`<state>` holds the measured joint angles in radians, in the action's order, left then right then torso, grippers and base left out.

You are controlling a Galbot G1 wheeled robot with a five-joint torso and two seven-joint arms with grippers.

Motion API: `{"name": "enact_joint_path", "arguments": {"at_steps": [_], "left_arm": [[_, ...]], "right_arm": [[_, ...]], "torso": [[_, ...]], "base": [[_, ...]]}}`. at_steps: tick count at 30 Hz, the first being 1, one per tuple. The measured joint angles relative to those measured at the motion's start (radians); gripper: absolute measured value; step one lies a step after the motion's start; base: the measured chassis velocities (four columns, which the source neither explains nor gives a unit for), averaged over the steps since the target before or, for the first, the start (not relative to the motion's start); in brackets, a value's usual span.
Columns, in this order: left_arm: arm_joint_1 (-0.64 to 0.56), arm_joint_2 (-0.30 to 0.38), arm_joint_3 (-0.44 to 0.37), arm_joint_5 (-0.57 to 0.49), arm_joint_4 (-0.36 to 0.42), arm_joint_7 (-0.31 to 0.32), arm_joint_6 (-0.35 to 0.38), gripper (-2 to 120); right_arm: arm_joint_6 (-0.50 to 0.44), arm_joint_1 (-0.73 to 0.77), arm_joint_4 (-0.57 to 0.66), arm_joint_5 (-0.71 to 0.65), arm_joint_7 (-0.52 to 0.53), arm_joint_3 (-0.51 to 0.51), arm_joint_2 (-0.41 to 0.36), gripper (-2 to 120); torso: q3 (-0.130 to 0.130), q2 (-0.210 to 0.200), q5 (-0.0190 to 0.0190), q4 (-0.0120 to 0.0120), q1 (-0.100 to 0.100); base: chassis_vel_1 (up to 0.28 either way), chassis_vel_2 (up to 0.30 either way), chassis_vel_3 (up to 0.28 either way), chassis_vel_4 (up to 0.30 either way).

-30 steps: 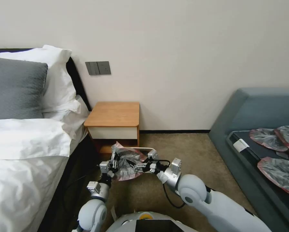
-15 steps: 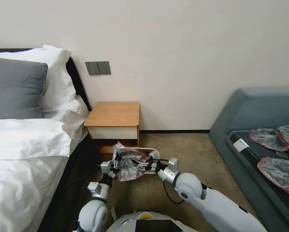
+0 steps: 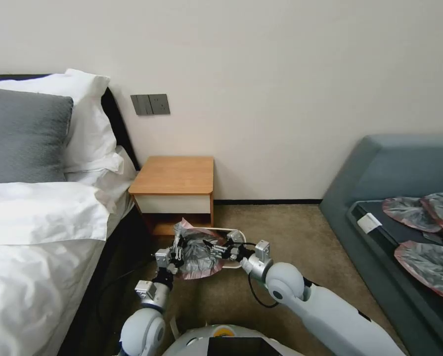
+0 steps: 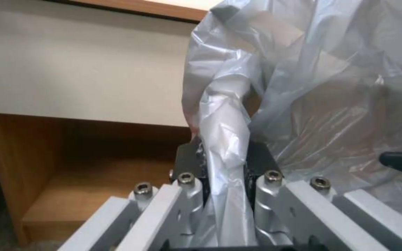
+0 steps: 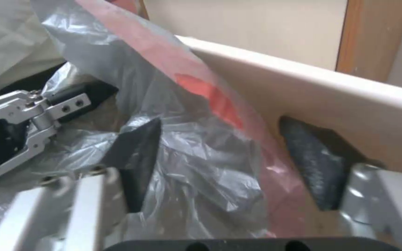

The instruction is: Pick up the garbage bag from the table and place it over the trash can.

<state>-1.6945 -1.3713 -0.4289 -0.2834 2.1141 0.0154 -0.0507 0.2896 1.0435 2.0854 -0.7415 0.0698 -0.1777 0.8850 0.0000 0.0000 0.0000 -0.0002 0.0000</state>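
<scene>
Over the last second both arms have drawn in slightly. The left gripper [image 4: 223,164] stays clamped on the crinkled silver-grey plastic garbage bag [image 3: 198,251]; the right gripper [image 5: 229,164] gapes around its pink rim beside the cream-white rectangular trash can [image 5: 312,87], so spreading continues.

Garbage bag [image 3: 198,250] over trash can [image 3: 230,230]

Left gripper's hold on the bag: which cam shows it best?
Left wrist view: the left gripper has its fingers pinched on a twisted fold of the garbage bag. Head view shows that gripper at the bag's edge, contact unresolved. Right wrist view shows it off to one side, against the plastic.
</scene>
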Motion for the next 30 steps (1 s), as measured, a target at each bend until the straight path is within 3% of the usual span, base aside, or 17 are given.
{"name": "enact_joint_path", "arguments": {"at_steps": [9,11,17,25,30], "left_arm": [[0.000,0.000,0.000,0.003,-0.002,-0.002,-0.002,8],[0.000,0.000,0.000,0.003,-0.002,-0.002,-0.002,8],[0.004,-0.001,-0.006,0.007,-0.009,0.002,-0.005,8],[0.010,-0.001,-0.018,0.048,-0.023,0.006,-0.013,8],[0.011,-0.001,-0.036,0.138,-0.050,-0.020,-0.063,8]], "right_arm": [[-0.021,0.014,-0.006,0.034,-0.021,0.006,0.001,30],[-0.022,0.014,-0.006,0.035,-0.022,0.006,0.001,28],[-0.033,0.023,-0.003,0.054,-0.037,0.012,-0.003,0],[-0.049,0.046,0.024,0.056,-0.050,0.030,-0.015,0],[-0.064,0.045,0.061,0.067,-0.063,0.061,-0.025,0]], "torso": [[0.000,0.000,0.0001,-0.0001,0.000],[0.000,0.000,0.0000,-0.0001,0.000],[0.000,0.000,0.0000,0.0000,0.000],[0.000,0.000,0.0000,-0.0001,0.000],[0.000,0.000,0.0000,0.0000,0.000]], "base": [[0.000,0.000,0.000,0.000],[0.000,0.000,0.000,0.000],[0.000,0.000,0.000,0.000],[0.000,0.000,0.000,0.000],[0.000,0.000,0.000,0.000]]}}
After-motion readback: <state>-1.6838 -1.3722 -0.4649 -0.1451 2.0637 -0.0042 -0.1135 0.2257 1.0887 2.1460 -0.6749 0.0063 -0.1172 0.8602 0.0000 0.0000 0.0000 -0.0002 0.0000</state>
